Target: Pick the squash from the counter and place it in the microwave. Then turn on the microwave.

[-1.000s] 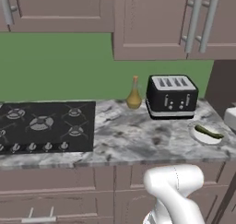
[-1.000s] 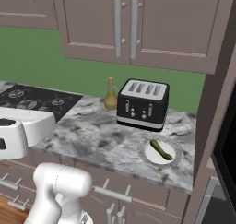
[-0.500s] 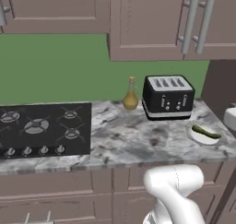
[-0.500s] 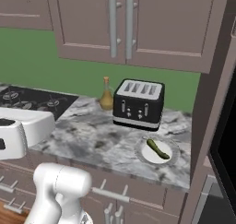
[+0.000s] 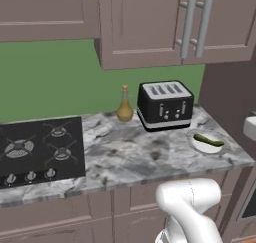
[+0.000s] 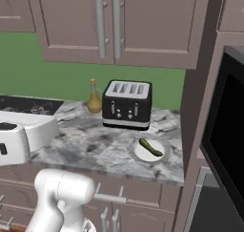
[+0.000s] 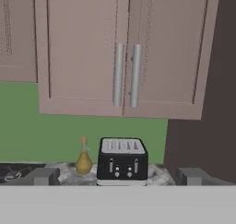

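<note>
The squash (image 5: 208, 140) (image 6: 150, 147) is a small dark green vegetable lying on a white plate (image 5: 200, 146) (image 6: 138, 152) near the right end of the marbled counter (image 5: 135, 157) (image 6: 90, 140). The microwave (image 6: 228, 140) shows its black glass door in the tall unit just right of the counter. My gripper (image 7: 117, 177) is open, its two fingertips (image 7: 44, 176) wide apart with nothing between them. It is held back from the counter, level with the toaster, and points at the wall. The squash is well off to its lower right, untouched.
A black toaster (image 5: 165, 105) (image 6: 127, 104) (image 7: 122, 161) stands behind the plate, with an amber bottle (image 5: 124, 106) (image 6: 94, 98) to its left. A black gas hob (image 5: 35, 149) fills the counter's left part. Upper cabinets (image 5: 190, 22) with silver handles hang overhead.
The whole scene has slid left in both base views, so the base has turned right. The microwave's glass has come further into the right base view. Nothing on the counter has moved.
</note>
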You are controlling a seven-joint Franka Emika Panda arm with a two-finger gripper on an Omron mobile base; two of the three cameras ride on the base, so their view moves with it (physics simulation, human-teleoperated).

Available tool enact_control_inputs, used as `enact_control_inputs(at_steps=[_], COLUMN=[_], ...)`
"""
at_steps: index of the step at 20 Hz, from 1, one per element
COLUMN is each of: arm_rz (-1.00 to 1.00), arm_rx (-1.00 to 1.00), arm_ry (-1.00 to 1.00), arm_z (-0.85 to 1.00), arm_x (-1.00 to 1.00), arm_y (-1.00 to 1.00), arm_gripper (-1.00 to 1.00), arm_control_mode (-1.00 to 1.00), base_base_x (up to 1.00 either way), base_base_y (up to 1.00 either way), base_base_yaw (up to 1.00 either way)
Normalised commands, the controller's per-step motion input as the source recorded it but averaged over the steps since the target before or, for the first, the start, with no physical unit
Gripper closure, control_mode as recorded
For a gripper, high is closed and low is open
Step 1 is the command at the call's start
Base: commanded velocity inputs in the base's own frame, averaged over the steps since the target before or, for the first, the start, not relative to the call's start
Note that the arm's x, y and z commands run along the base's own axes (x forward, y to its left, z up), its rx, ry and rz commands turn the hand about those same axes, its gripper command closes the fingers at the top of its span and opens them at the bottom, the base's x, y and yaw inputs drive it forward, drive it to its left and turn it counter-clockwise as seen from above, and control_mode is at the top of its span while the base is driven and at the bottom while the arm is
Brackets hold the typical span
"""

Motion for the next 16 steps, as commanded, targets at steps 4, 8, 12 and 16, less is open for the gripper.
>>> enact_control_inputs(at_steps=[4, 8, 12, 16], arm_rz=[0.00, 0.00, 0.00, 0.00], arm_rx=[0.00, 0.00, 0.00, 0.00], arm_ry=[0.00, 0.00, 0.00, 0.00], arm_z=[0.00, 0.00, 0.00, 0.00], arm_x=[0.00, 0.00, 0.00, 0.00], arm_y=[0.00, 0.00, 0.00, 0.00], arm_gripper=[-1.00, -1.00, -1.00, -1.00], arm_control_mode=[1.00, 1.00, 1.00, 1.00], base_base_x=[0.39, 0.51, 0.37, 0.12], base_base_y=[0.00, 0.12, 0.08, 0.00], base_base_yaw=[-0.05, -0.05, 0.00, 0.00])
